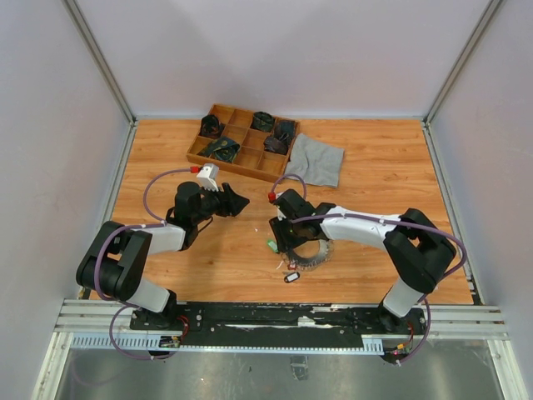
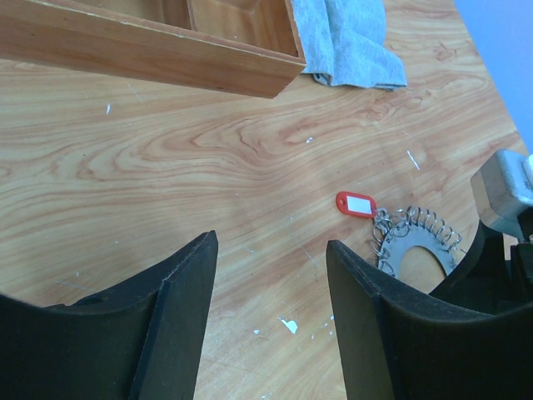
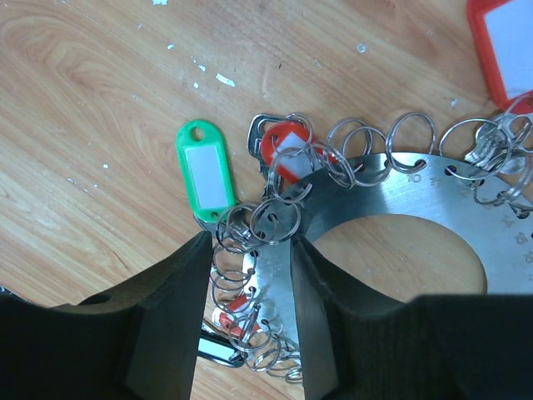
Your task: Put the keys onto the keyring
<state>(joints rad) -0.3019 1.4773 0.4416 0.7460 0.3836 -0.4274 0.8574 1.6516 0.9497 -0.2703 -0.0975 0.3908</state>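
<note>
Right gripper (image 3: 250, 250) sits low over the keyring (image 3: 400, 196); its two fingers straddle the flat steel band, with a cluster of small wire loops (image 3: 250, 225) packed into the gap; cannot tell whether the jaws pinch the band or only bracket it.
Left gripper (image 2: 271, 250) stands released, with only bare table (image 2: 166, 167) between its fingers; the keyring lies ahead of it and off to its right.

Keys: green-tagged key (image 3: 204, 171) just past the right gripper's left fingertip, its head among the loops; red-tagged key (image 3: 283, 154) straight ahead of the fingertips, overlapping the band; another red tag (image 3: 504, 50) far ahead and to the right; a dark-rimmed tag (image 3: 221, 350) under the left finger, mostly hidden.

Risks, as judged:
- a squeeze here likely catches loops and not clean steel; the loops could spring, slip out or snag a pad, and the ring would twist or skid;
- lifting from one side of the band may tip the ring and shake the tagged keys into a tangle;
- the green tag lies so close to the left finger that any sideways nudge would shove it;
- the left gripper holds no key, so nothing can be threaded yet; reaching in, it enters the right arm's space, with a chance of contact.

Surroundings: wooden tray (image 2: 150, 58) beyond the left gripper's fingertips; grey cloth (image 2: 350, 42) ahead and right of it; both well apart from the ring, not in the way; white scraps (image 2: 288, 325) scattered by the left fingers, harmless; the loop crowding is the real obstacle.
</note>
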